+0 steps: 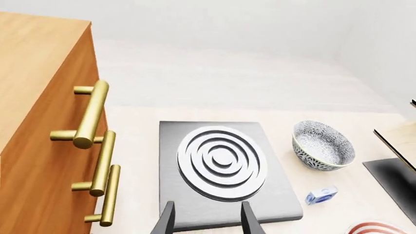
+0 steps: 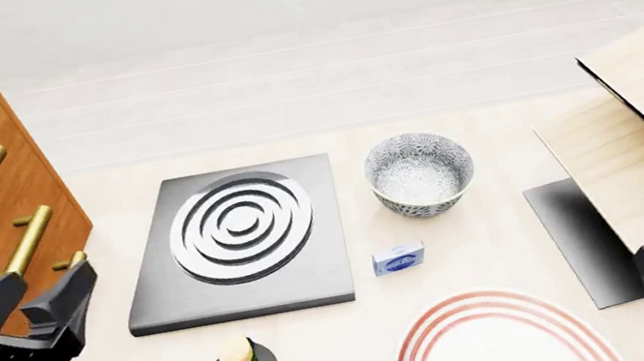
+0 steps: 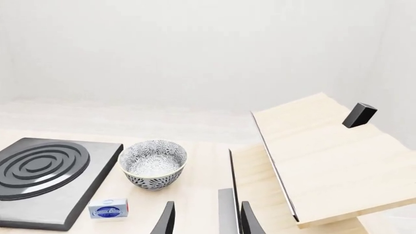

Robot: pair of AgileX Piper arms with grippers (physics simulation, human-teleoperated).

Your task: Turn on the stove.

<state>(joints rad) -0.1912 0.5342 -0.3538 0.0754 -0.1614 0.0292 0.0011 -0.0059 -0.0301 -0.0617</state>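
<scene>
The left gripper (image 1: 208, 219), jaws parted and empty, should descend squarely on the dark grey ring-burner stove (image 2: 240, 238) at twelve o'clock.

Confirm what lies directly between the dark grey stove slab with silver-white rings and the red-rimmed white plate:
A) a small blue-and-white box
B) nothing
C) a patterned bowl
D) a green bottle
A: in the front view the small blue-and-white box lies just off the dark grey stove slab's near right corner, before the red-rimmed white plate.
</scene>
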